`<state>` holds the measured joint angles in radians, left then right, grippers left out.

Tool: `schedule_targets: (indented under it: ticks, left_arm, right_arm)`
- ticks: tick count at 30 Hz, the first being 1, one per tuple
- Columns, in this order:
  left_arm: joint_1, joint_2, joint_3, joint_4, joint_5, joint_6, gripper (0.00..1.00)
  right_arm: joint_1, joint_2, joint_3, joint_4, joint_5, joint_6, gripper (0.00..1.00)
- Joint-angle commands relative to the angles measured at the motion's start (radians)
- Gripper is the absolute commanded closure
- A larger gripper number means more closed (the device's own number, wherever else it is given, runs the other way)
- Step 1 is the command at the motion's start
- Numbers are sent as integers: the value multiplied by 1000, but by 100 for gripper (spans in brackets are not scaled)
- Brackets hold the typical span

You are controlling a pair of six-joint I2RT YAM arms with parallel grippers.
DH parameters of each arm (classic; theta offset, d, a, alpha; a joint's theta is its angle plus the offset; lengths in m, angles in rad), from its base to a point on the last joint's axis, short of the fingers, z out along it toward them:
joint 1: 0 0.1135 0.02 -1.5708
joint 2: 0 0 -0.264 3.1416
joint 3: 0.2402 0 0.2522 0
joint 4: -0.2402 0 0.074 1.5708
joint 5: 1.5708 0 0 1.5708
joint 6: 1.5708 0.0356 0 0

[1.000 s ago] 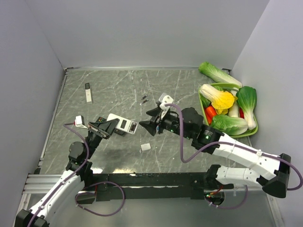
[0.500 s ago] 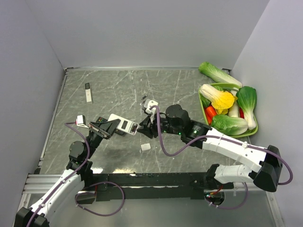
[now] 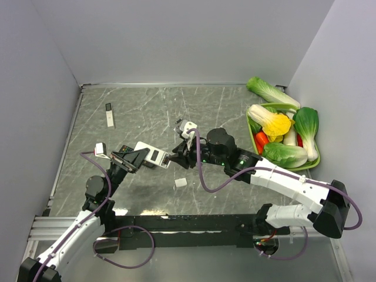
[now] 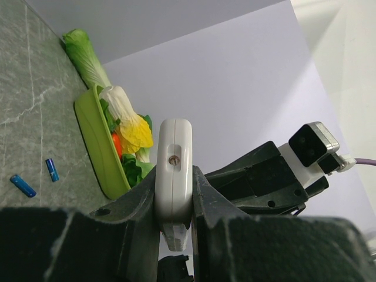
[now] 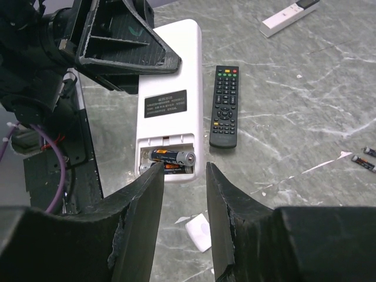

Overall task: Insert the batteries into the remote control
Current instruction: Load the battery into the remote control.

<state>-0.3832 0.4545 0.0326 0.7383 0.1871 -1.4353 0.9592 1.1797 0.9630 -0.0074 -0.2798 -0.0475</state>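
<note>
Left gripper: you have it clamped on the white rectangular plastic remote, held over the bench's near-left part.
Right gripper: half open, gripping nothing, at the remote's open compartment.
Black cylindrical battery: lying tilted inside the compartment.
Two blue cylindrical cells: loose mid-bench.

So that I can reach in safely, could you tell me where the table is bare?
Bare: the far strip between the slim white remote and the green tray. Crowded: mid-table, around the held white remote and loose batteries.

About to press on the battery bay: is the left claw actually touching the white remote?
Touching. The left wrist view shows the left claw pressed against both edges of the white remote, no gap on either side.
</note>
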Motion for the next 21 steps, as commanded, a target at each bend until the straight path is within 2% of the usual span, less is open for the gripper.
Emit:
schedule_targets:
  ticks: [1, 10, 17, 21]
  left_arm:
    - [-2, 0, -39, 82, 15, -17, 99]
    - [-2, -8, -40, 76, 15, -13, 99]
    - [-2, 1, -39, 88, 18, -13, 99]
    - [-2, 1, -40, 87, 20, -13, 99]
  right_arm:
    - [-5, 15, 40, 44, -35, -8, 59]
    - [-7, 32, 49, 50, -42, -6, 65]
    - [-5, 28, 56, 47, -29, -14, 64]
    - [-5, 21, 56, 50, -36, -12, 60]
